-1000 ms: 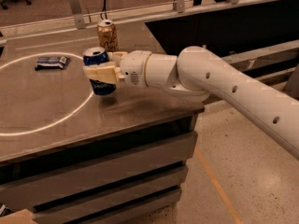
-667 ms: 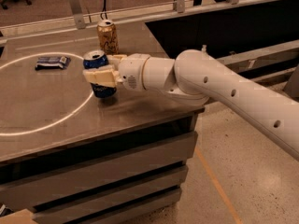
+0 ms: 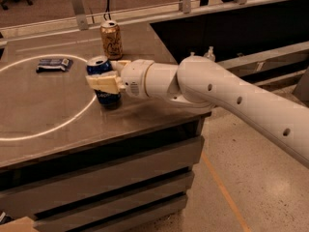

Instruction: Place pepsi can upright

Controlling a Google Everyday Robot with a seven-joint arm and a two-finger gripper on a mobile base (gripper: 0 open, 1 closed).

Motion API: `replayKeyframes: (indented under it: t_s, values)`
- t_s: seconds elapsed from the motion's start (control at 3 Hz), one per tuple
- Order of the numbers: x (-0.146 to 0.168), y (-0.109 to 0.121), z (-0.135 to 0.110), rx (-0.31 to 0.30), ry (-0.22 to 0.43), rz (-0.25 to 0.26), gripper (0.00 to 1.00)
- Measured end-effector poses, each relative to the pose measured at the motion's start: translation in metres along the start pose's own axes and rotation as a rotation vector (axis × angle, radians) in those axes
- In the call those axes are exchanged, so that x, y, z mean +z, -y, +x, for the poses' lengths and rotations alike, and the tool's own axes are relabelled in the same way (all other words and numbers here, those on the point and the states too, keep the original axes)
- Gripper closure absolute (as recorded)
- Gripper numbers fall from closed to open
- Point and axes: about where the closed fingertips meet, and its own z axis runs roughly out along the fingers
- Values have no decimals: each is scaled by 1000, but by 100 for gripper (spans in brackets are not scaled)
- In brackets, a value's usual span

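Gripper [image 3: 103, 74]: releasing pepsi can [image 3: 98, 65] mid-body | standing upright on table [image 3: 48, 105] | gold can [image 3: 111, 38] standing behind, apart | packet [image 3: 54, 64] lying left

Gripper [image 3: 105, 76] at pepsi can [image 3: 99, 65]; gold can [image 3: 111, 40] close behind.

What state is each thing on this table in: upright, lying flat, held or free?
pepsi can: upright on the table, being released.
gripper: over the table's right part, opening around the pepsi can.
gold can: upright, free, behind the pepsi can.
dark-blue packet: lying flat, free, at the left.
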Motion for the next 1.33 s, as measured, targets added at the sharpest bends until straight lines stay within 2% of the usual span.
replayKeyframes:
  t_s: [1.0,1.33]
  values:
    - [-5,-9,16,38,-31,-1,13]
    - [-13,-10,21,35,-57,-5,0]
